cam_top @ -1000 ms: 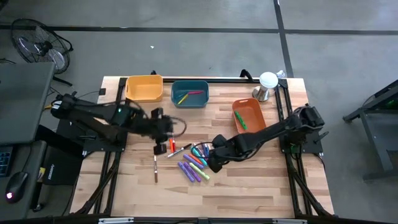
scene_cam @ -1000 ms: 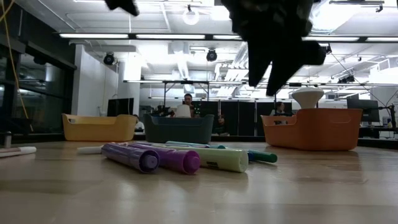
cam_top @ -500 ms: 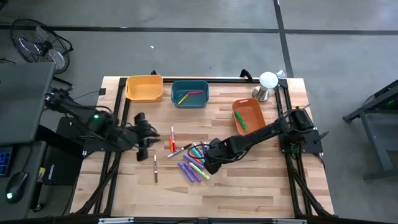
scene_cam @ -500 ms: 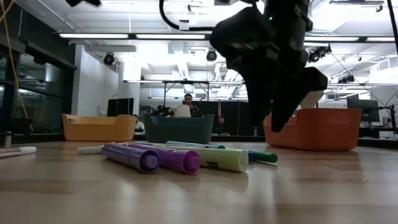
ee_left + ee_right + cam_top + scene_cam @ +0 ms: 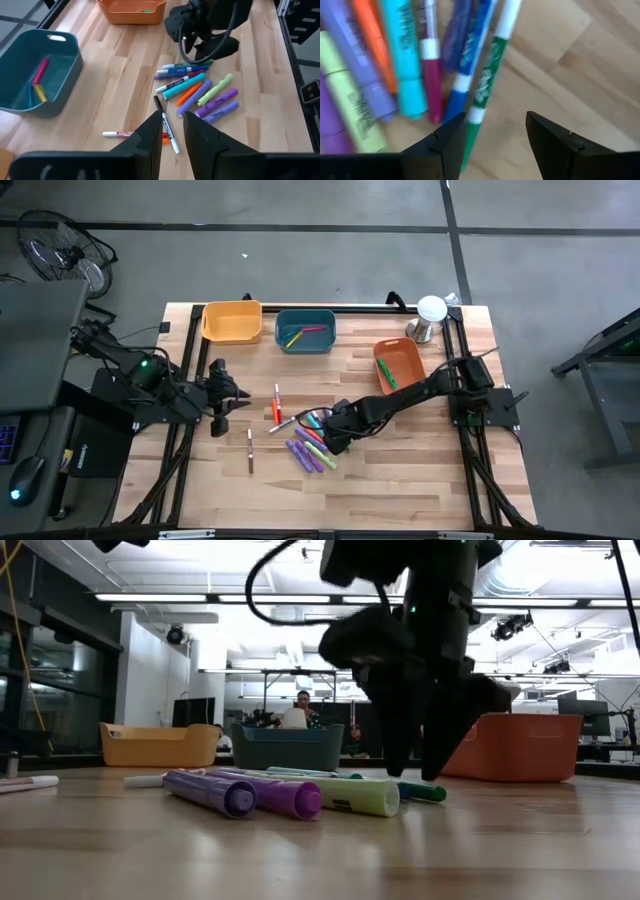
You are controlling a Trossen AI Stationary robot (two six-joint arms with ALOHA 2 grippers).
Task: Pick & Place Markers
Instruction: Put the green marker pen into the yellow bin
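Now the right gripper (image 5: 322,421) hangs low over the pile of markers (image 5: 312,442) in the middle of the table (image 5: 400,480).
Its fingers (image 5: 445,145) are spread apart with nothing between them, tips just above a green marker (image 5: 485,85) and a blue one beside it. The left gripper (image 5: 222,402) waits near the table's left edge, fingers (image 5: 150,137) only narrowly apart and holding nothing. A few more markers lie in the teal bin (image 5: 305,330) and the orange bin (image 5: 400,368).
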